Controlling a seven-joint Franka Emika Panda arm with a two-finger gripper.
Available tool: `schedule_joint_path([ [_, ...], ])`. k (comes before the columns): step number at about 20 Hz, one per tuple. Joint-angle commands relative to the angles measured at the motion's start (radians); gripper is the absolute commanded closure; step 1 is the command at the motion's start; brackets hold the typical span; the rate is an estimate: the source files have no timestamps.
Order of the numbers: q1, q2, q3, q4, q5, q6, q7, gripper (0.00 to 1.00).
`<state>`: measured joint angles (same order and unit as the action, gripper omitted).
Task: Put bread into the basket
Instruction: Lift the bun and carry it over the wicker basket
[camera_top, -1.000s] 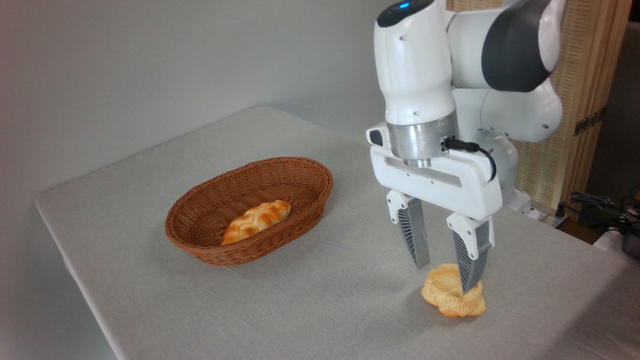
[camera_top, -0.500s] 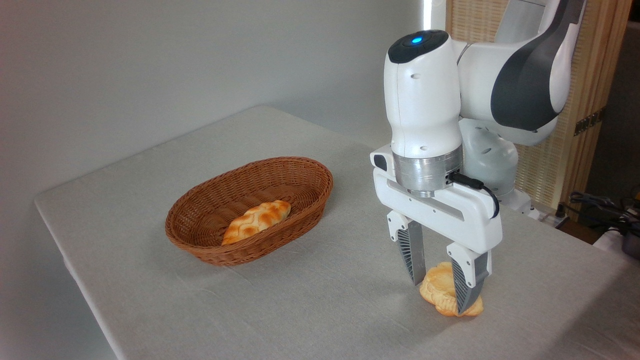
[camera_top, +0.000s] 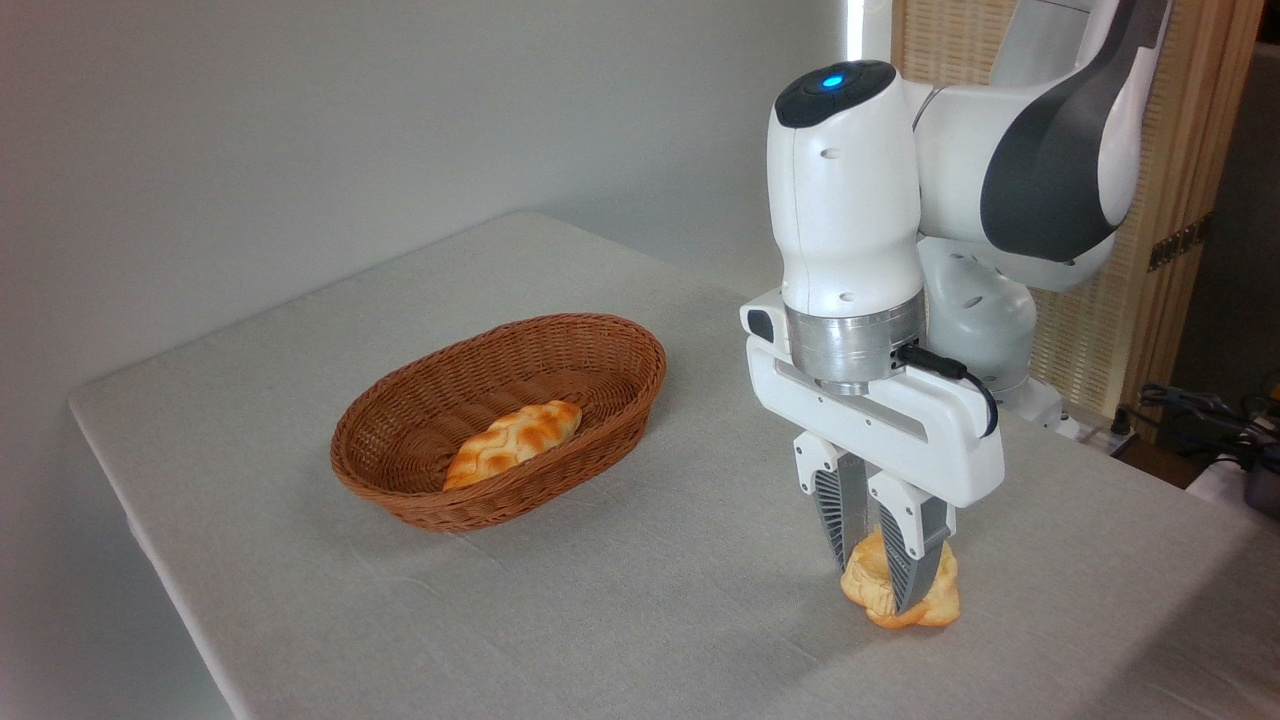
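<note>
Bread (camera_top: 895, 600) squeezed on the bench; basket (camera_top: 500, 420) well apart to the left.
Small pale-golden bun with ruffled orange edge, pinched out of round. Oval reddish-brown wicker, low-sided, upright on the bench.

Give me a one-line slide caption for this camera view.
Gripper shut on the bun on the table; basket already holds a loaf.

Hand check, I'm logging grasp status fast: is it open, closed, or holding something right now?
Hand: closed on the bread, fingers pinching it from both sides; the bread looks squeezed and sits at table level.
</note>
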<state>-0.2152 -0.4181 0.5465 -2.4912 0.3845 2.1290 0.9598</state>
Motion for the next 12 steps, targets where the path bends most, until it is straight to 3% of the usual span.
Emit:
schedule_joint_path([
  [1,-0.015,-0.005,-0.017,0.058,0.007,-0.069,0.002,0.76],
  [3,-0.016,-0.002,-0.094,0.148,-0.010,-0.168,0.004,0.75],
  [5,-0.016,0.010,-0.202,0.257,-0.128,-0.269,-0.012,0.75],
  [7,-0.016,0.028,-0.249,0.366,-0.252,-0.389,-0.055,0.75],
  [12,-0.016,0.106,-0.456,0.501,-0.377,-0.463,-0.352,0.70],
])
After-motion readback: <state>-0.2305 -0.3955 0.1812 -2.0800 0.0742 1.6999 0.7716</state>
